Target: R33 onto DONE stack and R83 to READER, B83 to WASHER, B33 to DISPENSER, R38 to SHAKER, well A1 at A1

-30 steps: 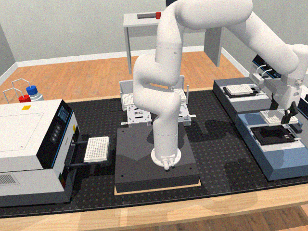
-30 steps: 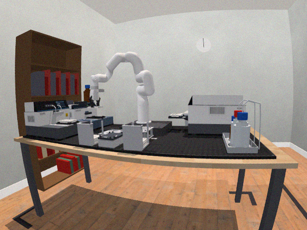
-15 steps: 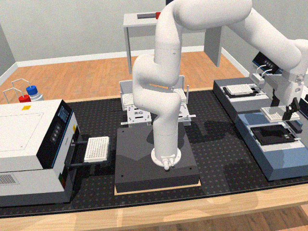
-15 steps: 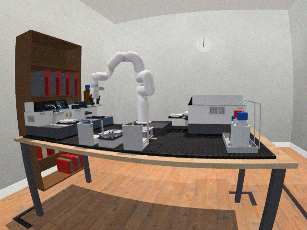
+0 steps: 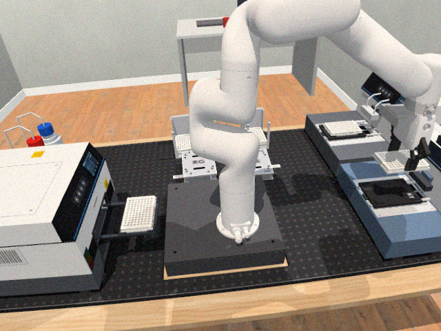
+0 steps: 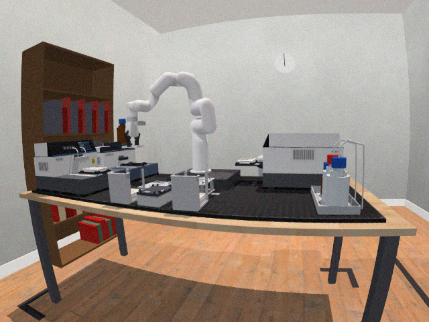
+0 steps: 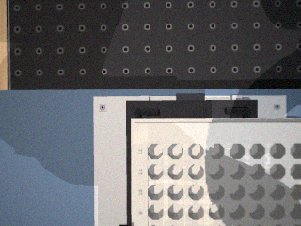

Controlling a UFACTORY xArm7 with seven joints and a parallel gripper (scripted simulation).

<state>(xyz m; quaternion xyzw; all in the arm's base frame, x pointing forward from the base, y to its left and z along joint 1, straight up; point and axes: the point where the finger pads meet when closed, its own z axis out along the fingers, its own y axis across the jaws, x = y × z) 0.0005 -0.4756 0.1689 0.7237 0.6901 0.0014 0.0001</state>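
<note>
My gripper [image 5: 415, 159] [image 6: 132, 139] is shut on a white well plate [image 5: 393, 159] [image 7: 212, 174] and holds it level, a little above the blue instrument [image 5: 402, 231] [image 7: 47, 141] at the right. That instrument's dark nest [image 5: 388, 192] [image 7: 188, 107] lies empty right under the plate. The fingers do not show in the wrist view. A second plate [image 5: 342, 127] sits on the grey instrument [image 5: 342, 149] behind. A third plate [image 5: 138, 212] lies on the tray of the big white reader [image 5: 32, 185] at the left.
The stack racks [image 5: 178, 124] and the RG nest [image 5: 197, 165] stand behind the arm's base block [image 5: 199, 227]. Another instrument [image 5: 436, 149] is just to the right of the gripper. The grey instrument's tube head [image 5: 370, 107] stands close behind it. Bottles [image 5: 46, 133] are at the far left.
</note>
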